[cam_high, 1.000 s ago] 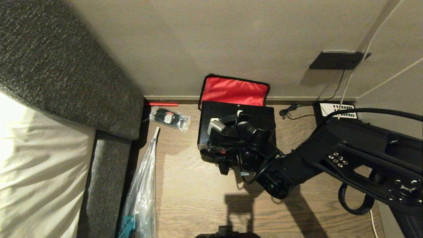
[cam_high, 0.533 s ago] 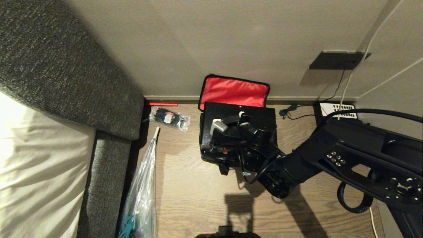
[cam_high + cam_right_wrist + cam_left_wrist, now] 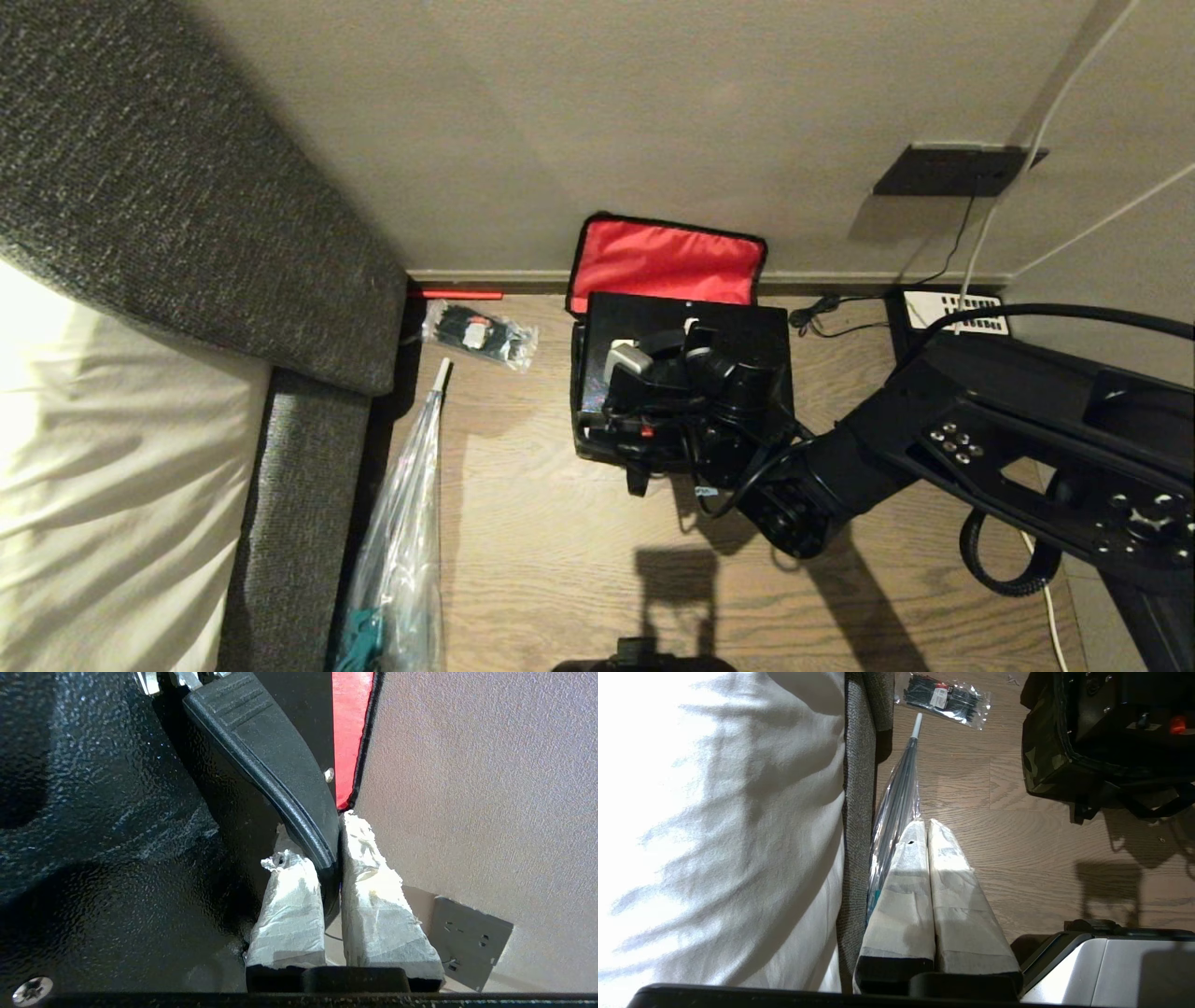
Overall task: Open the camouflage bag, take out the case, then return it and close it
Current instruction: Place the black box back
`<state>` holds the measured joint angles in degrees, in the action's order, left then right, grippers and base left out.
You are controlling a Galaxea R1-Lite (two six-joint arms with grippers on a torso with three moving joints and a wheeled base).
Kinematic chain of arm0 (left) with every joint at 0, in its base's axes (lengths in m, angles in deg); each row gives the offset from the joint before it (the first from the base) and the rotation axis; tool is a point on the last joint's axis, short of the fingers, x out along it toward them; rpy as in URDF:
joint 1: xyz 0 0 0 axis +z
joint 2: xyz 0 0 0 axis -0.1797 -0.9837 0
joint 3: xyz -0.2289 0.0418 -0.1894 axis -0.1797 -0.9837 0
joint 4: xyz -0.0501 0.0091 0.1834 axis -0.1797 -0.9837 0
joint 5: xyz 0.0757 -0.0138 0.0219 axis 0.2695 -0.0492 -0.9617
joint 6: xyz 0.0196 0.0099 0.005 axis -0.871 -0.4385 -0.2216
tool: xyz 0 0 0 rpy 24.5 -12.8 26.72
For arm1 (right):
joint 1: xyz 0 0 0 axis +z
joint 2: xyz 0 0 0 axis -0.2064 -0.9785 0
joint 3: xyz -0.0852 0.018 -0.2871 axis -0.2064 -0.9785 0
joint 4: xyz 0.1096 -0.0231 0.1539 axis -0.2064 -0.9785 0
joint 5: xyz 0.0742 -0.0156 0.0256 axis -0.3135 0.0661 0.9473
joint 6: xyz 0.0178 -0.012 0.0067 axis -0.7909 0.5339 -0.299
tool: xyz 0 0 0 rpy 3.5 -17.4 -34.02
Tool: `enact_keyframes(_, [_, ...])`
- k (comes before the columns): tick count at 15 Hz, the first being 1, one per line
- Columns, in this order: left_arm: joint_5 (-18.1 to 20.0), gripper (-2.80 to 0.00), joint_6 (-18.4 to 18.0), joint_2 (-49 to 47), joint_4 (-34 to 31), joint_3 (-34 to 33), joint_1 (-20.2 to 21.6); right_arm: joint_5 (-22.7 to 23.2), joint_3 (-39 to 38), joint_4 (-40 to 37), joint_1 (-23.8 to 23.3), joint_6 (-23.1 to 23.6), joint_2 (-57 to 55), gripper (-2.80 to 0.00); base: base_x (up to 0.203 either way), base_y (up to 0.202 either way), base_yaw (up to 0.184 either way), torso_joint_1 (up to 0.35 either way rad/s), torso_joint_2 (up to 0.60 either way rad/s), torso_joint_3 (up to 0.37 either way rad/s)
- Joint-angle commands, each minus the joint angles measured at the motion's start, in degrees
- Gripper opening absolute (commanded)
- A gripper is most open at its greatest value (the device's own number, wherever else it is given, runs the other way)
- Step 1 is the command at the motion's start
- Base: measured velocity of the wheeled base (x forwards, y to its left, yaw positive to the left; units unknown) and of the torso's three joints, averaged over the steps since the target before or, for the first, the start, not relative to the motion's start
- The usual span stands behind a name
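- My right end effector [image 3: 329, 844] is clamped on the curved black handle [image 3: 275, 760] of the case [image 3: 738, 327]; the taped fingers [image 3: 373, 891] pinch the handle's end between them.
- The case sits directly under the end effector, inside the camouflage bag [image 3: 1045, 760] on the floor [image 3: 551, 560], and my move goes down and to the right.
- Beyond the end effector, toward the wall [image 3: 597, 112], the bag's red-lined lid [image 3: 665, 259] leans open.
- The case's long axis runs parallel to the wall, top face upward; I judge the handle lies along that axis.
- My left end effector [image 3: 928, 830] hangs closed and empty, well apart from the bag, so the right arm is nearer.
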<state>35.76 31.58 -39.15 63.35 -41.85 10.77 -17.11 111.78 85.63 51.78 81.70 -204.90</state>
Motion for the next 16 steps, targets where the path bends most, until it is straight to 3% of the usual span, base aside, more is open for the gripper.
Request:
enact_keyframes(1, [0.06, -2.80, -0.04, 0.00, -0.01, 0.00, 0.02, -0.24, -0.66, 0.57, -0.01, 0.49, 0.91, -2.80, 0.000, 0.000, 0.000, 0.000, 0.00, 0.000])
enact_keyframes(16, [-0.02, -2.80, -0.04, 0.00, -0.01, 0.00, 0.02, -0.16, -3.00, 1.59, -0.21, 0.68, 0.40, -2.80, 0.000, 0.000, 0.000, 0.000, 0.00, 0.000])
